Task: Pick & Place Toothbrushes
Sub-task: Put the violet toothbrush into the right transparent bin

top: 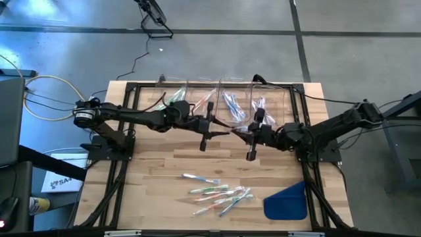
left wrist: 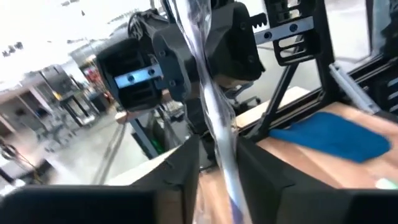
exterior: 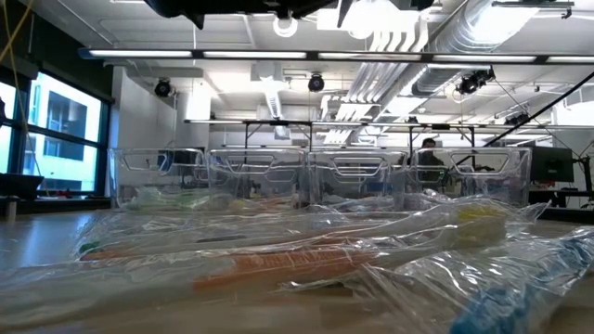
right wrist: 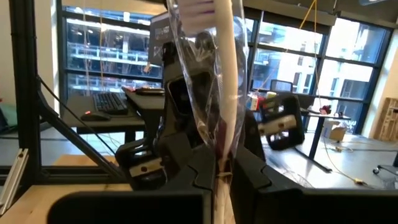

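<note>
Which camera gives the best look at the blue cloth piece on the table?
The high view: the whole blue piece lies by the table's front right corner. The left wrist view catches only part of it, past the left gripper. The low and right wrist views don't clearly show it.

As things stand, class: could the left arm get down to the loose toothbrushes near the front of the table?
Probably not straight away: the left gripper is mid-table sharing a wrapped toothbrush with the right gripper. The table between it and the loose toothbrushes looks bare.
</note>
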Controlling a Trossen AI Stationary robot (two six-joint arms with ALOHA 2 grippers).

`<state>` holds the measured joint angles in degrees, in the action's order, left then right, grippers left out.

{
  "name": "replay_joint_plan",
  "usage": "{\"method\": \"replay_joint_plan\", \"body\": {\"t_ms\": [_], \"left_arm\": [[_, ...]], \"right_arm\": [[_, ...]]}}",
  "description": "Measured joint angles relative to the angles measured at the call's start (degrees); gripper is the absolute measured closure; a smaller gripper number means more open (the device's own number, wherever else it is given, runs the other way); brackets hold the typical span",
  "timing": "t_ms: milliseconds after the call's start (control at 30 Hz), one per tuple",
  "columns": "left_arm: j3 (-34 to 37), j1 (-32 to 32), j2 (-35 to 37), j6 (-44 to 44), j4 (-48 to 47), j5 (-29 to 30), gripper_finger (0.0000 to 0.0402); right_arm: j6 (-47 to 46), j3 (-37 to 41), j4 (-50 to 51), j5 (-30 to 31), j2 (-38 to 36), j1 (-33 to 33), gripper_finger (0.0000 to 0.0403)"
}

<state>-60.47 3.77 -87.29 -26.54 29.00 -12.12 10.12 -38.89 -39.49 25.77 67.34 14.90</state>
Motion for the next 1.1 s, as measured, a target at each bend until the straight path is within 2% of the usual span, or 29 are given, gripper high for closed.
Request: {"method": "replay_joint_plan", "body": {"t_ms": [100, 200, 400, 500, 567, 700, 900, 1100], "left_arm": [[0.00, 0.39, 0.97, -2.45, -1.28, 0.02, 0.0275], [-0.07, 1.34, 3.32, -4.69, -3.91, 0.01, 0.0265], [-0.04, 4.30, 7.80, -6.26, -13.31, -0.11, 0.0262], [-0.07, 4.70, 9.67, -6.27, -17.19, -0.08, 0.0262], [-0.04, 4.84, 10.41, -6.27, -18.94, -0.19, 0.0262], [-0.06, 4.85, 12.27, -6.24, -21.15, -1.01, 0.0262], [-0.04, 4.85, 12.98, -6.22, -23.30, -1.01, 0.0261], [-0.04, 4.85, 12.98, -6.22, -23.36, -1.00, 0.0261]], "right_arm": [[-1.38, 0.00, 2.68, 1.14, -1.53, 0.02, 0.0391], [-3.16, 0.00, 7.72, 4.94, -4.71, 0.48, 0.0391], [-6.99, 0.00, 20.03, 15.51, -12.96, 1.12, 0.0391], [-11.00, 0.00, 27.05, 22.59, -15.95, -0.82, 0.0391], [-15.09, 0.00, 32.25, 25.05, -17.01, -3.24, 0.0391], [-24.78, 0.00, 42.00, 22.58, -17.21, -10.80, 0.0391], [-37.28, 0.00, 55.92, 11.49, -17.21, -25.34, 0.0391], [-40.47, 0.00, 63.02, 1.62, -15.81, -38.16, 0.0391]]}}
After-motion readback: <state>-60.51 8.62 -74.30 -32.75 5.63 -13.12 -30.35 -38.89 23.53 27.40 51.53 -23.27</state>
